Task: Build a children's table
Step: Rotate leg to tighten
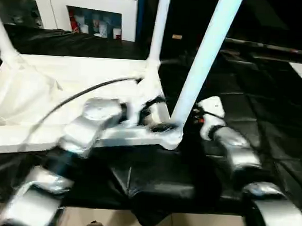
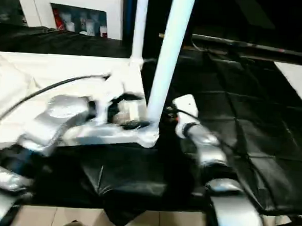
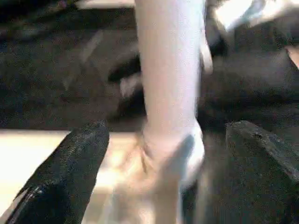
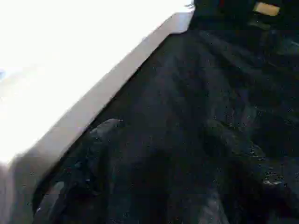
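The tabletop [image 1: 65,87] lies upside down on the black-covered worktop [image 1: 273,125], its underside up. A leg [image 1: 203,60] stands in the socket at the tabletop's near corner on the robot's right, rising steeply with a lean away and to the right. A second leg [image 1: 158,31] stands at the far corner on the same side, and a third [image 1: 2,37] at the far left corner.

The coming move seems to take the left gripper away from the near leg. In the left wrist view, that leg's long axis runs straight up between the two black fingers [image 3: 70,168], which stand wide apart and clear of it on either side: released, grasping nothing. The leg's foot and socket lie just ahead of it, but moving left to the tabletop's near edge looks the natural next step.

The right gripper [image 1: 204,119] sits just beside the same corner, off the tabletop's right edge and over the dark cover. Its fingers [image 4: 88,158] are partly parted with nothing between them. Both grippers are close to the leg, but only the left is lined up with it.

No brand, label or writing can be read on the tabletop or legs; items on the far shelf are too blurred to read.
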Robot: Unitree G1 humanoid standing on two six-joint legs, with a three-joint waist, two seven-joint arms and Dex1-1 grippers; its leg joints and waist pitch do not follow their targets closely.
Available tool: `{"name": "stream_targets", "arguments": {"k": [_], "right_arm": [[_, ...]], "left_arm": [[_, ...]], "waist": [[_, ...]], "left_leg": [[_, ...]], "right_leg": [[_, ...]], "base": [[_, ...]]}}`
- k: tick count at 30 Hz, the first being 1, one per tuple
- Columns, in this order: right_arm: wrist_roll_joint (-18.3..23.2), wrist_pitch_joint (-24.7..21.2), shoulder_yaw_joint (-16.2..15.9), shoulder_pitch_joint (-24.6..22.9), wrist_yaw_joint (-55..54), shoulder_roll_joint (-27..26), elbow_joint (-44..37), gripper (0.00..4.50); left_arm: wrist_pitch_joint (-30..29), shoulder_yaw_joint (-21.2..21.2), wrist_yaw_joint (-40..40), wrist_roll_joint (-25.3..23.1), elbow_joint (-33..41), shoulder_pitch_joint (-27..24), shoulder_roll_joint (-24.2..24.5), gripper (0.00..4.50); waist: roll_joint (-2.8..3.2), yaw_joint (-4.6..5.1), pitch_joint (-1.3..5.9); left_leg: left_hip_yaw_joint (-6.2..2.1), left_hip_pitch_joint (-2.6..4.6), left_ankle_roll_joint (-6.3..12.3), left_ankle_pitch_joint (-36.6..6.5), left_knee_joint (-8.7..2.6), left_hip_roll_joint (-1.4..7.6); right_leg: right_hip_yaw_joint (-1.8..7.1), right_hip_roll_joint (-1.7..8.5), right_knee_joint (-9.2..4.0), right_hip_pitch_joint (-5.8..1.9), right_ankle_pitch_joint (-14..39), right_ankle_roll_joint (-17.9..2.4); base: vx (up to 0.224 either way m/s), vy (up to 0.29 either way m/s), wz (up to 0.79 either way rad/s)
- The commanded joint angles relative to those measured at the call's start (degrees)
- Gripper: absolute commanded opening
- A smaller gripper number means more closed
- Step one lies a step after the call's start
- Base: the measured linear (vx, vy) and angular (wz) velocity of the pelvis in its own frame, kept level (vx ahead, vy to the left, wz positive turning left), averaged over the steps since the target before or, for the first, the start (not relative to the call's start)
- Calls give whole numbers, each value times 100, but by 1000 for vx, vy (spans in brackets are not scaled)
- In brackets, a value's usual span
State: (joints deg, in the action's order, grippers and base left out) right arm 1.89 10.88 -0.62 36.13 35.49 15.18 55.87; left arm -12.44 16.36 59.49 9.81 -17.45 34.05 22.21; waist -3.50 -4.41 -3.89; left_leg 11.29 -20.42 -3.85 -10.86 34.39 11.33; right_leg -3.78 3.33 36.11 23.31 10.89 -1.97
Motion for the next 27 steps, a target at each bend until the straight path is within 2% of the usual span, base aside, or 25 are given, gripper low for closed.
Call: {"name": "stream_targets", "arguments": {"k": [1, 4, 5, 6, 7, 8, 9, 10, 11, 12, 13, 15, 16, 18, 21, 23, 27], "right_arm": [[32, -67, -226, -223, 686, 226, -521, 293], [76, -194, -399, -476, 1241, 475, -955, 293], [86, -234, -430, -537, 1375, 531, -1063, 293], [110, -348, -502, -672, 1639, 680, -1348, 293], [115, -374, -518, -702, 1698, 713, -1412, 293], [174, -516, -571, -835, 1961, 876, -1739, 293], [275, -674, -592, -952, 2191, 1017, -2068, 293], [465, -872, -563, -1040, 2393, 1098, -2372, 293], [465, -872, -563, -1040, 2393, 1098, -2372, 293], [600, -1021, -525, -1093, 2501, 1135, -2572, 293], [749, -1161, -493, -1150, 2614, 1163, -2767, 293], [867, -1315, -460, -1222, 2732, 1194, -2984, 293], [897, -1373, -466, -1248, 2795, 1218, -3054, 293], [915, -1501, -537, -1367, 2976, 1344, -3260, 293], [955, -1700, -583, -1537, 3175, 1513, -3540, 293], [1075, -1863, -529, -1581, 3186, 1541, -3689, 293], [1133, -2055, -525, -1625, 3170, 1601, -3875, 293]], "left_arm": [[88, 274, 291, -169, -164, 12, 82, 411], [248, 461, 224, -449, -506, 57, 162, 411], [318, 499, 197, -537, -618, 76, 168, 406], [301, 517, 188, -591, -781, 126, 135, 406], [297, 521, 185, -603, -818, 137, 128, 374], [228, 545, 218, -630, -948, 189, 99, 374], [172, 563, 258, -658, -1059, 230, 82, 374], [176, 577, 297, -688, -1167, 263, 80, 369], [176, 577, 297, -688, -1167, 263, 80, 369], [208, 588, 332, -704, -1237, 287, 84, 357], [281, 581, 332, -723, -1344, 310, 89, 342], [396, 569, 330, -753, -1500, 349, 84, 326], [442, 558, 349, -751, -1559, 365, 79, 307], [618, 519, 454, -743, -1747, 417, 74, 307], [833, 478, 604, -743, -1974, 499, 77, 270], [872, 485, 675, -760, -2019, 538, 81, 261], [834, 467, 853, -706, -2067, 585, 61, 228]], "waist": [[85, -44, 437], [75, -78, 412], [83, -84, 409], [117, -89, 417], [82, -100, 419], [101, -95, 419], [85, -103, 414], [93, -127, 415], [84, -131, 409], [102, -143, 430], [77, -133, 421], [72, -124, 423], [122, -135, 423], [94, -147, 420], [106, -195, 419], [108, -223, 416], [115, -232, 416]], "left_leg": [[-97, 45, 202, -828, -357, 200], [-106, 54, 193, -1028, -374, 209], [-111, 64, 162, -1064, -378, 217], [-120, 73, 114, -1079, -379, 219], [-118, 68, 117, -1055, -372, 217], [-123, 55, 124, -1047, -375, 212], [-113, 59, 150, -1057, -373, 200], [-124, 53, 187, -1007, -372, 208], [-115, 58, 231, -1017, -371, 199], [-133, 55, 236, -985, -370, 216], [-132, 34, 242, -989, -370, 209], [-135, 31, 257, -1004, -368, 201], [-145, 42, 242, -1034, -368, 210], [-135, 49, 242, -1068, -366, 201], [-136, 57, 235, -1052, -372, 211], [-137, 65, 206, -1098, -375, 220], [-143, 62, 151, -1106, -380, 222]], "right_leg": [[322, 461, -379, -368, 448, -1330], [321, 463, -437, -352, 871, -1183], [323, 476, -442, -342, 970, -1165], [325, 487, -445, -336, 1068, -1158], [325, 470, -451, -354, 1015, -1121], [326, 480, -442, -349, 979, -1167], [321, 458, -469, -356, 992, -1140], [326, 468, -455, -369, 918, -1128], [326, 454, -475, -367, 922, -1103], [317, 481, -445, -363, 881, -1144], [312, 483, -457, -374, 917, -1149], [307, 480, -472, -373, 1004, -1135], [305, 492, -473, -360, 1063, -1129], [302, 476, -505, -356, 1125, -1094], [301, 479, -504, -348, 1105, -1088], [300, 488, -505, -339, 1156, -1091], [301, 503, -504, -346, 1231, -1078]], "base": [[0, 0, 0], [0, 0, 0], [0, 0, 0], [0, 0, 0], [0, 0, 0], [0, 0, 0], [0, 0, 0], [0, 0, 0], [0, 0, 0], [0, 0, 0], [0, 0, 0], [0, 0, 0], [0, 0, 0], [0, 0, 0], [0, 0, 0], [0, 0, 0], [0, 0, 0]]}}
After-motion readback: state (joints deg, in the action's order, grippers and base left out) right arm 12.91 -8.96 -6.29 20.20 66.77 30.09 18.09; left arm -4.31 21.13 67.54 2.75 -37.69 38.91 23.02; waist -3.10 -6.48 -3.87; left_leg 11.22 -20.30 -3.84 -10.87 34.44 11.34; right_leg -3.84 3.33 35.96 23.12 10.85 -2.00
